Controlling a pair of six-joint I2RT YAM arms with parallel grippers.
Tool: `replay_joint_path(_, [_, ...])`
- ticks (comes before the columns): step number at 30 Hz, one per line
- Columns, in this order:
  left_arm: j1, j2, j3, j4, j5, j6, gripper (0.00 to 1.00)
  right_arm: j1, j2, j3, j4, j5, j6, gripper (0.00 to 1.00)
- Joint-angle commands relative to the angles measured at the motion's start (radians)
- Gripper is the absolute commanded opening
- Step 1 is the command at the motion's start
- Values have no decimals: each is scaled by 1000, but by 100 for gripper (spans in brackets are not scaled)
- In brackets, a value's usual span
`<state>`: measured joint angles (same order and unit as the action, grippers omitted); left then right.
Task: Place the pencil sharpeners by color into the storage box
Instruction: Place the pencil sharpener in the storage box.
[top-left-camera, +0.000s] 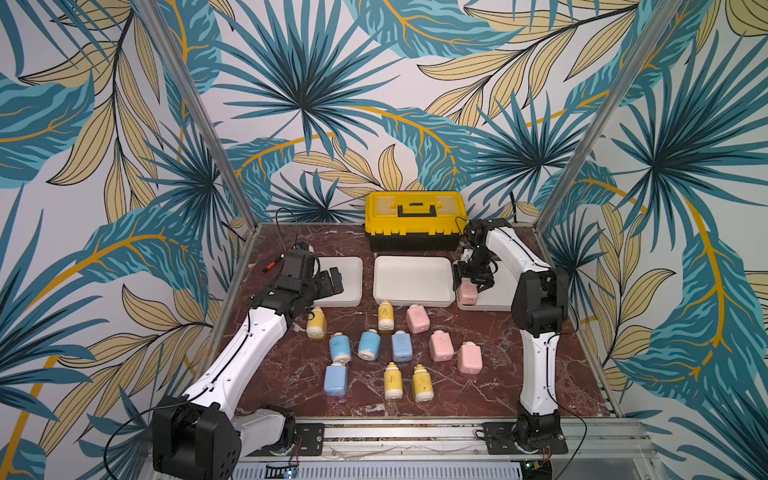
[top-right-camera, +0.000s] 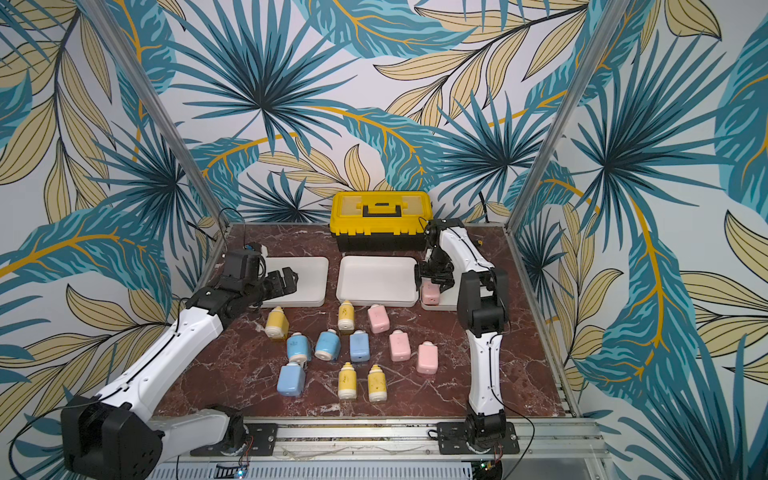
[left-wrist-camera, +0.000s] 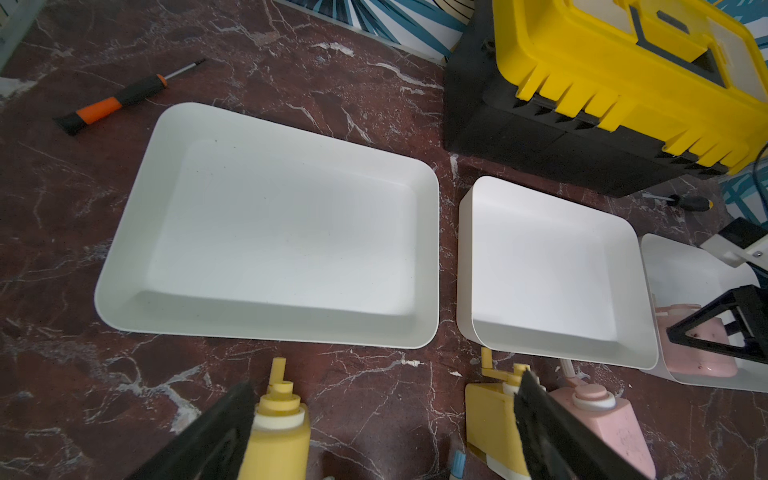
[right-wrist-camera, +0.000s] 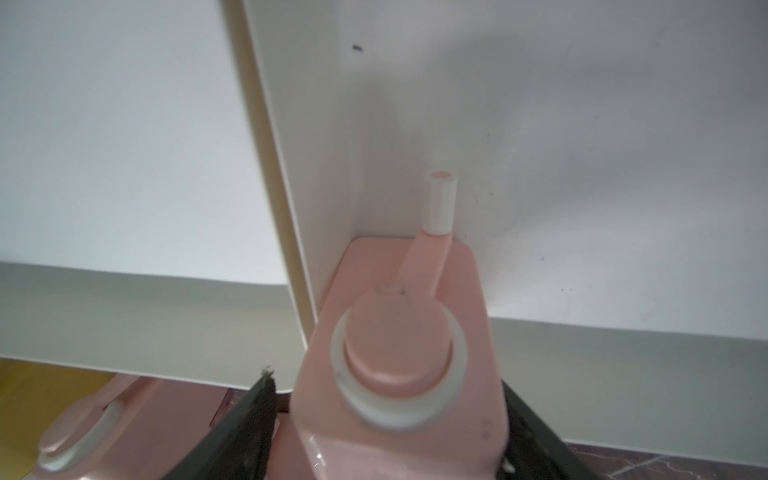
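- The right gripper points down into the right-hand tray. Its jaws are spread to either side of a pink sharpener rather than clamped on it.
- In the right wrist view the pink sharpener fills the space between the two black fingers. A thin dark gap shows beside one finger, while the other lies against the body or very close to it.
- The sharpener's whitish collar and cap face back toward the wrist, and its small crank reaches out beyond the fingertips.
- It sits directly under the gripper in a corner of the tray, close against the wall that faces the middle tray.
- The left gripper holds nothing, with its jaws at full spread. It is poised above the near edge of the left-hand tray, whose floor stretches out ahead of its fingertips.
- A yellow sharpener lies on the table just inside one of the left gripper's fingers, below the open span.
- The other loose sharpeners lie on the table behind both grippers, toward the arm bases and well apart from the right gripper.
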<state>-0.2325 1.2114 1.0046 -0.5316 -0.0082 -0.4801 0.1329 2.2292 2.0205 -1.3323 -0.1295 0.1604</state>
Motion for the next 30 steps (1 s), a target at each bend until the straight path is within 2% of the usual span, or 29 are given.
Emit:
replay_joint_path(1, [-3,-6,-6,-6,-18,6,99,4,-142,-10,16,-23,9,83])
replay_joint_path(9, [-3,-4,8,-5,-14,-2,99,8,-396,-58,-46,95,91,85])
replay_joint_path(11, [-3,-13,4,-5,-13,-7,99,34,-479,-137,-60,112,137,84])
replay_joint_path(15, [-3,-34,-8,-4,-14,-15,99,168,-635,-365,-70,156,252,84])
replay_joint_path(19, [-2,-45,-18,-5,-10,-21,99,294,-764,-627,17,117,412,82])
replay_joint_path(23, [-3,-59,-26,-5,-5,-29,99,376,-823,-765,50,119,505,81])
replay_joint_path(30, [-2,-74,-42,-5,-1,-41,99,398,-834,-910,145,83,554,80])
